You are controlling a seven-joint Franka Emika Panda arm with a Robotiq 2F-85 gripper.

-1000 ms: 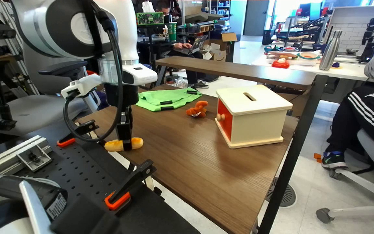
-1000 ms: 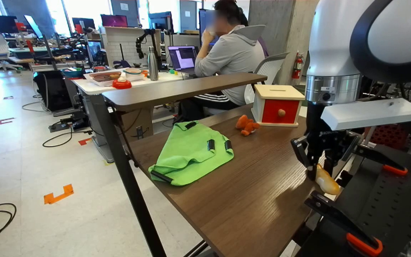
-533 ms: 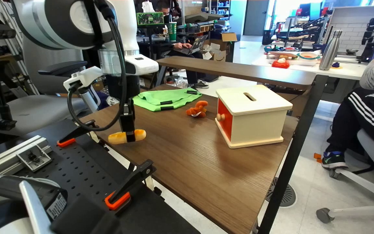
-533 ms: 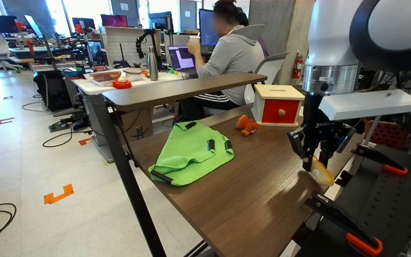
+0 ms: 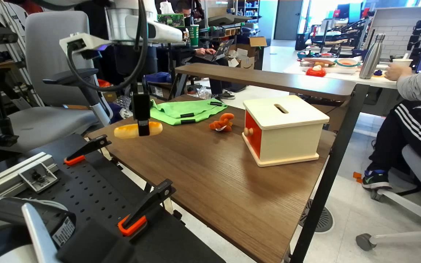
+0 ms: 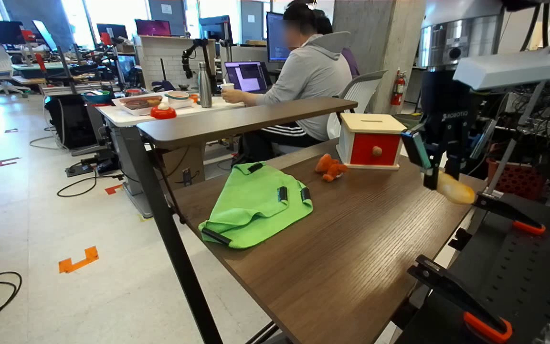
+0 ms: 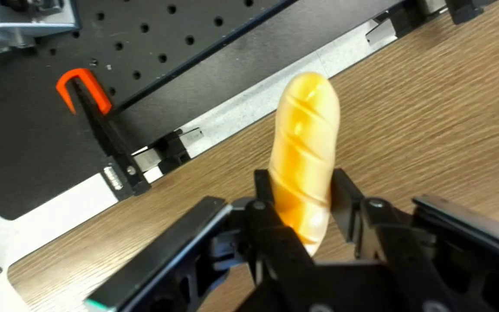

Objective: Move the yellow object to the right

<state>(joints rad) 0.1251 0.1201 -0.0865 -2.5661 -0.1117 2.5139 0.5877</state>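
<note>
The hand [image 7: 302, 186] pinches the yellow object [image 7: 305, 151] across its width, aloft over the counter [image 5: 210, 175] near its edge; ideally it should travel right, level, clear of the clamps [image 5: 149, 204], and settle flat before release.

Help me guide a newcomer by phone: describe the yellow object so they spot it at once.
Find the brown table, then the black fingers above it, towards the perforated board. They grip the yellow object, a long, rounded roll with slanting grooves. Unlike the orange toy and green cloth, it is yellow and held in the air.
</note>
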